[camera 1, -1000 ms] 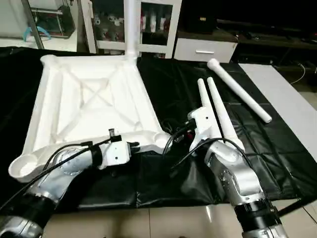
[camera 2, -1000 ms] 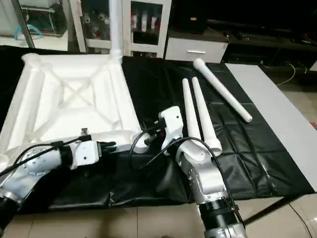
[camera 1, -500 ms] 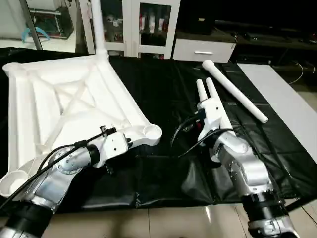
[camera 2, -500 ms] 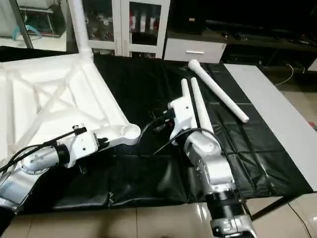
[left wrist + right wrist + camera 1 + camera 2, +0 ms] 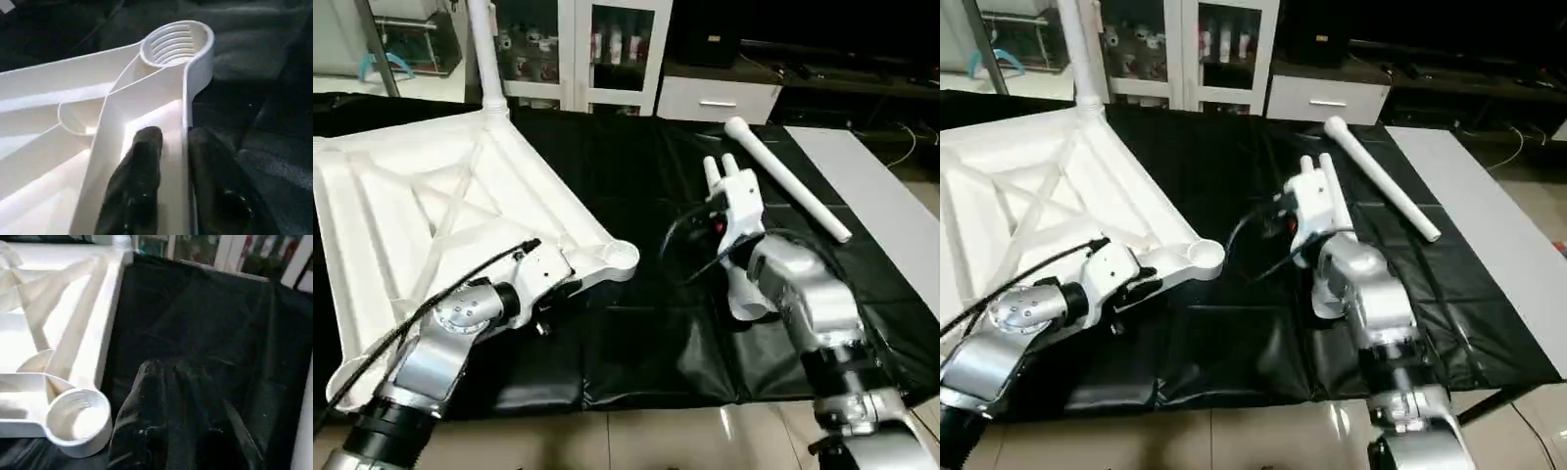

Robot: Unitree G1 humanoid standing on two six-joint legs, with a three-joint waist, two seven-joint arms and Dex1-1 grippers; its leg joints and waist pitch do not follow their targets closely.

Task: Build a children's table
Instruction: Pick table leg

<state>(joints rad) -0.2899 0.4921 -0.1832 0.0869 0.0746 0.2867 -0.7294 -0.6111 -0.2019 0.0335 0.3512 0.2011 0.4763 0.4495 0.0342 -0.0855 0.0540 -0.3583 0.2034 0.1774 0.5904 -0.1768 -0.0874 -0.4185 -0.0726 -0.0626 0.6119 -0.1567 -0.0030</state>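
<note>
My left gripper pinches the rim of the upturned table top just behind its threaded corner socket, forearm reaching low across the black worktop. My right gripper, fingers together and empty, hovers beside that socket, near two loose legs.

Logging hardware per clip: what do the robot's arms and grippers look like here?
Both forearms are silver metal with rounded joints, dark bands near the elbows and loose black cables. Each wrist carries a white boxy module. The left gripper and right gripper each have two thick, rounded black fingers.
</note>
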